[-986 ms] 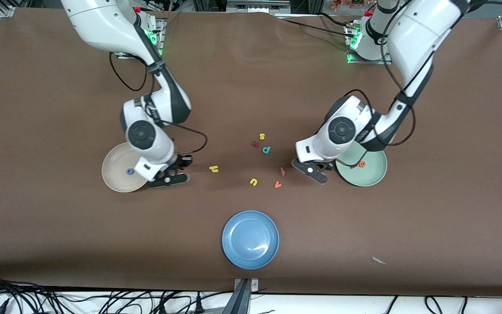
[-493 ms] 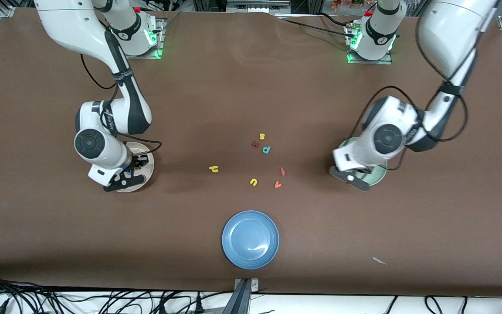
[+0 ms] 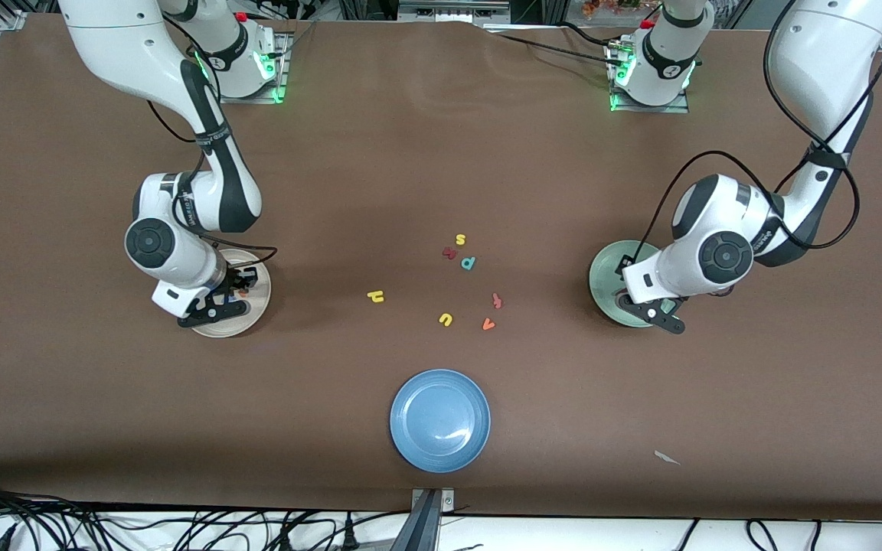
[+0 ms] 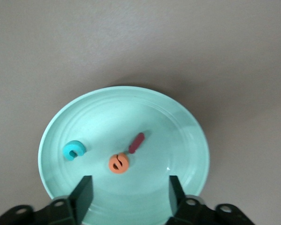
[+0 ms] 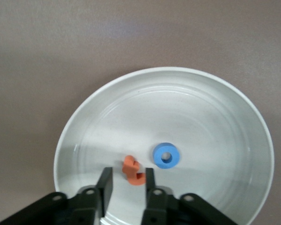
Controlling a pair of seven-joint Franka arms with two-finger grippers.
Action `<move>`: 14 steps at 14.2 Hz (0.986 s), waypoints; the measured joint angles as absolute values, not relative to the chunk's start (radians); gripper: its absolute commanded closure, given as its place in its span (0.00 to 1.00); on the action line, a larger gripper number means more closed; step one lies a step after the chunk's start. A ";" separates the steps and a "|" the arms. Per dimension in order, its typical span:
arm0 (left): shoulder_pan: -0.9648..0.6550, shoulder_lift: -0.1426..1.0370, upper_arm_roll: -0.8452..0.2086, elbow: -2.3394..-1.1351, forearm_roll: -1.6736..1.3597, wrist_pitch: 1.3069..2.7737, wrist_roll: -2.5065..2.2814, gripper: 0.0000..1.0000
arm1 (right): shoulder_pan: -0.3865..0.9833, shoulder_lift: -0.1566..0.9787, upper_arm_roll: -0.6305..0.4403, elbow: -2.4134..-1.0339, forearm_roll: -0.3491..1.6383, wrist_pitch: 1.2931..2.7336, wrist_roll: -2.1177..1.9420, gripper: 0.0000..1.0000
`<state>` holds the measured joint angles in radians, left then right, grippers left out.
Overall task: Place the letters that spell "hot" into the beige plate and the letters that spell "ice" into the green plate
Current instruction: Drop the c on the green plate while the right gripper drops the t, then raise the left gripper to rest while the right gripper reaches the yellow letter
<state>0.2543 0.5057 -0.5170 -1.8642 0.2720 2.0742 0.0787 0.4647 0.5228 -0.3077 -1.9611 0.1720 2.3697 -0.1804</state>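
Both arms have swung outward: left gripper open over my green plate, right gripper parted over the beige plate.

I'm working in a robotics lab here: my two arms are bolted on metal base plates with green status lights, a brown mat covers the table, aluminium framing stands at the corners, and bundles of black cables trail along the front edge.
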 measured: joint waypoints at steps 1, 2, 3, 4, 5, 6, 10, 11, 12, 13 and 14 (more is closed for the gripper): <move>0.254 0.481 -0.537 -1.853 0.271 2.045 0.078 0.00 | 0.460 0.518 -0.309 -1.961 0.190 2.368 -0.181 0.00; 0.253 0.452 -0.556 -1.842 0.271 2.015 0.077 0.00 | 0.458 0.511 -0.309 -1.960 0.199 2.364 -0.175 0.00; 0.253 0.423 -0.574 -1.825 0.268 1.974 0.076 0.00 | 0.458 0.503 -0.308 -1.959 0.202 2.360 -0.159 0.00; 0.252 0.393 -0.592 -1.800 0.256 1.920 0.074 0.00 | 0.459 0.496 -0.303 -1.954 0.203 2.356 -0.134 0.00; 0.250 0.366 -0.602 -1.764 0.229 1.852 0.073 0.00 | 0.461 0.490 -0.294 -1.948 0.204 2.353 -0.103 0.00; 0.247 0.343 -0.607 -1.714 0.198 1.766 0.073 0.00 | 0.462 0.486 -0.276 -1.941 0.204 2.352 -0.065 0.00; 0.246 0.302 -0.606 -1.495 0.170 1.501 0.075 0.00 | 0.493 0.486 -0.202 -1.894 0.204 2.351 0.129 0.00; 0.246 0.292 -0.603 -1.470 0.162 1.485 0.075 0.00 | 0.510 0.490 -0.197 -1.880 0.204 2.351 0.173 0.00; 0.240 0.274 -0.588 -1.459 0.136 1.476 0.075 0.00 | 0.529 0.497 -0.195 -1.866 0.204 2.351 0.216 0.00; 0.220 0.248 -0.549 -1.457 0.103 1.474 0.075 0.00 | 0.552 0.506 -0.195 -1.849 0.204 2.351 0.260 0.00; 0.188 0.220 -0.493 -1.457 0.066 1.474 0.075 0.00 | 0.573 0.518 -0.194 -1.832 0.204 2.351 0.302 0.00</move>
